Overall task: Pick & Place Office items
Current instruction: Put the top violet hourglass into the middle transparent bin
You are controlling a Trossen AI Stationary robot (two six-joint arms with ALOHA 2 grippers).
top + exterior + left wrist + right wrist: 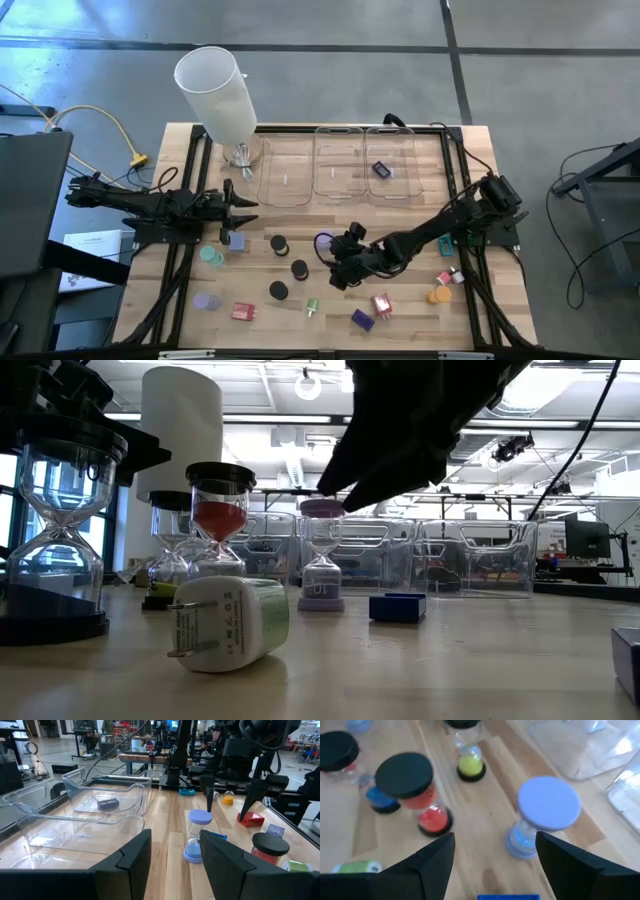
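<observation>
The wooden table [300, 300] has free boards near its front edge — right gripper [334, 272], fingers apart and empty, hovers above the lavender-capped hourglass [542, 815]; left gripper [240, 210] also holds nothing.

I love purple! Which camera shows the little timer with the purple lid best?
The right wrist view: the purple-lidded hourglass sits big just beyond the right gripper's open fingers. The left wrist view shows it side-on, the low view farther back, the high view only its lid.

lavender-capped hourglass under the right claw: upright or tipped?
Upright. The lavender-capped hourglass stands on its base, cap on top, beside the spread fingers of the right claw, which is not touching it.
</observation>
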